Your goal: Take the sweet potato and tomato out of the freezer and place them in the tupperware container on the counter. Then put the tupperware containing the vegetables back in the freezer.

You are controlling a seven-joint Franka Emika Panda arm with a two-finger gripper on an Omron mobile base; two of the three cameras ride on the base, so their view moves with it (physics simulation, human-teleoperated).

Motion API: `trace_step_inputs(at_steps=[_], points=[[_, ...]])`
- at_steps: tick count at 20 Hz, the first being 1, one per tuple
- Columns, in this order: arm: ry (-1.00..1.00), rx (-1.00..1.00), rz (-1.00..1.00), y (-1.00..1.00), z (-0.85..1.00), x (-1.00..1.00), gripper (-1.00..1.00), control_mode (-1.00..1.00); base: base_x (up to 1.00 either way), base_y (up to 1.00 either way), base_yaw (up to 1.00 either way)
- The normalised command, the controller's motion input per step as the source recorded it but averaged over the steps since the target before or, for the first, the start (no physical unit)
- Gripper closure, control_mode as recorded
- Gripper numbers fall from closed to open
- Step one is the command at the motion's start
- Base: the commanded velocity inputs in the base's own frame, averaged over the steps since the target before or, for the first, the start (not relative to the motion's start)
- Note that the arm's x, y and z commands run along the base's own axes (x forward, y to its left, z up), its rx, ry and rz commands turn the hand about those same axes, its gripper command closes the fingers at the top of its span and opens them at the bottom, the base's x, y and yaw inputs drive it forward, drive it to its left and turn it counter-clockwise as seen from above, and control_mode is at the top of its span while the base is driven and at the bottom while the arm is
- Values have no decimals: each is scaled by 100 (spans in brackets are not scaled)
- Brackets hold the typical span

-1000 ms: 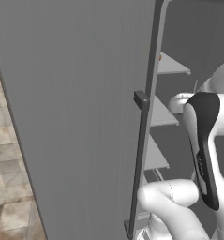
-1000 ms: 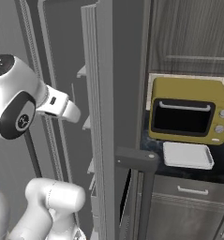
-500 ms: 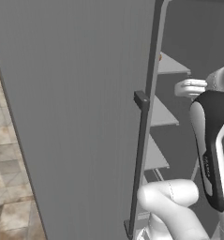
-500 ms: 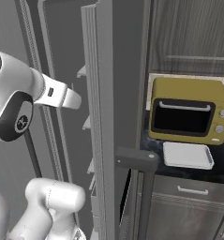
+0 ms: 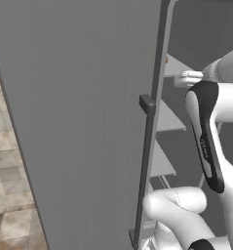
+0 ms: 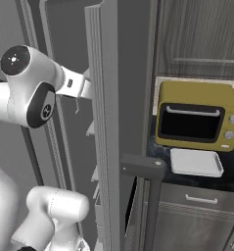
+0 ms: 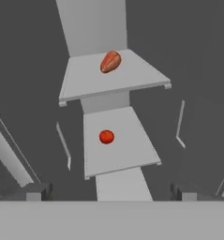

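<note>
The freezer stands with its door swung open, and my arm reaches in among its pale shelves. In the hand view the oblong orange-red sweet potato lies on the upper shelf. One shelf lower sits the round red tomato. My gripper is open, with nothing between its fingertips, and hangs well short of both vegetables. The white tupperware container rests on the black counter, just in front of the microwave.
A mustard-yellow microwave stands on the counter behind the container. The edge of the open freezer door and its dark bar handle stand between my arm and the counter. Grey drawers lie below the worktop.
My arm has lifted and stretched further into the freezer, the wrist passing behind the door's edge. The gripper has stayed open. The vegetables and container have not moved.
</note>
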Motion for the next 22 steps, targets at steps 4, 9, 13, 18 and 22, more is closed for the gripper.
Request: trace_step_inputs(at_steps=[4, 9, 13, 18, 22], points=[[0, 0, 0, 0, 5, 75, -100, -100, 0, 0, 0], [0, 0, 0, -5, 7, 60, -100, -100, 0, 0, 0], [-3, 0, 0, -11, 5, 52, -100, -100, 0, 0, 0], [-9, 0, 0, -15, 1, 46, -100, -100, 0, 0, 0], [-9, 0, 0, -15, 0, 51, -100, -100, 0, 0, 0]])
